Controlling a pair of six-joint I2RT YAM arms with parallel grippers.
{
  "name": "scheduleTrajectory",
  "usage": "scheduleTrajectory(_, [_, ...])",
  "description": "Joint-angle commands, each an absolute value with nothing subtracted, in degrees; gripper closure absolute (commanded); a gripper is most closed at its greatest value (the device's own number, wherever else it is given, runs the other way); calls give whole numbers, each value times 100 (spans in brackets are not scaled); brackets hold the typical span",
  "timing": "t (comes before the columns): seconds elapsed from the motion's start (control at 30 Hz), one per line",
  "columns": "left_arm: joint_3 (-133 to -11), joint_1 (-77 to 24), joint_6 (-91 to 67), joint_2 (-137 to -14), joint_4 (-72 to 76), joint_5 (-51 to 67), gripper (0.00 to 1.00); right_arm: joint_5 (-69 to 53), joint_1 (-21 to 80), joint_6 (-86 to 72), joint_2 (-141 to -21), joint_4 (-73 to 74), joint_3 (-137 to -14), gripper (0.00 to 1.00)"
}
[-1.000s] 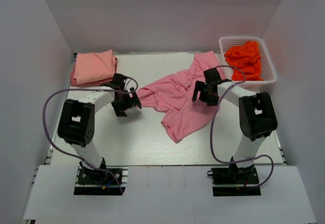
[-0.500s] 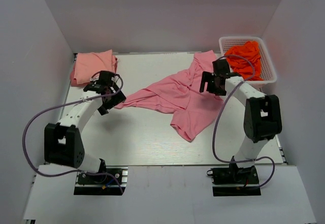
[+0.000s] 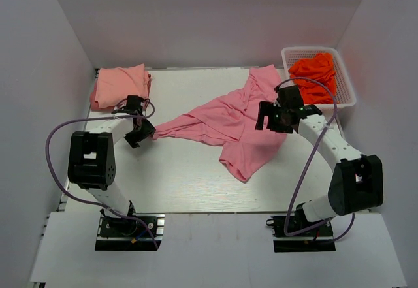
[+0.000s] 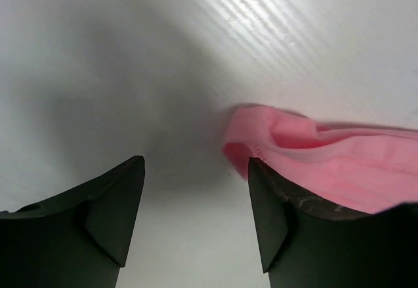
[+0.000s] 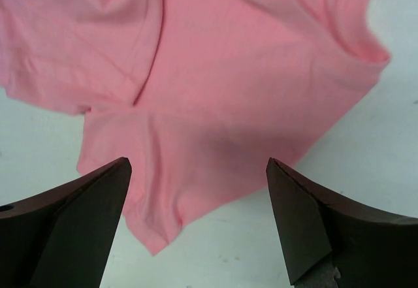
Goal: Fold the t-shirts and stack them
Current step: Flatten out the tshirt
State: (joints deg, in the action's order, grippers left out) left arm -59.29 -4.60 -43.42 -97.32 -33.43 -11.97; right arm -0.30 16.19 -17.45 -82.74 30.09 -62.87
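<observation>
Presently the rose pink t-shirt (image 3: 225,121) lies crumpled and unfolded across the middle of the tabletop (image 3: 176,170), with one corner drawn out to a point toward the left. The left pincer (image 3: 139,132) sits low at that point. Its wrist view shows the jaws moderately apart over bare tabletop, with the cloth tip at the inner face of one finger and nothing clamped; contact cannot be confirmed. The right pincer (image 3: 272,118) hangs above the shirt's right part, jaws spread wide, holding nothing. The salmon pink t-shirt (image 3: 119,85) rests folded at the far left corner. A white basket (image 3: 346,89) at the far right holds orange clothes (image 3: 315,72).
</observation>
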Motion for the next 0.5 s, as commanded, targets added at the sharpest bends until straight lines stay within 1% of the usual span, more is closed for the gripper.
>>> scheduleTrajectory(0.0, [-5836, -439, -4324, -9545, -2585, -914, 25, -387, 1749, -1933, -8042, 3313, -6144, 10])
scheduleTrajectory(0.07, [-5783, -439, -4271, -9545, -2443, -914, 24, -343, 1819, -1995, -7981, 3401, -6065, 10])
scheduleTrajectory(0.13, [-5914, -439, -4271, -9799, -2443, -914, 24, -317, 1854, -2030, -7901, 3497, -6038, 10])
scheduleTrajectory(0.2, [-6003, -439, -4219, -10063, -2496, -791, 29, -299, 1898, -2039, -7805, 3664, -6056, 10])
scheduleTrajectory(0.23, [-6003, -439, -4219, -10124, -2574, -791, 41, -290, 1968, -2048, -7787, 3700, -6056, 10])
scheduleTrajectory(0.33, [-5925, -439, -4219, -10187, -2436, -589, 60, -394, 2240, -2100, -7778, 4155, -6047, 10])
scheduleTrajectory(0.37, [-5924, -439, -4219, -10187, -2435, -589, 73, -448, 2380, -2196, -7787, 4296, -6029, 10])
scheduleTrajectory(0.47, [-5871, -439, -4219, -10187, -2373, -536, 100, -816, 2750, -2504, -7778, 4500, -5601, 10])
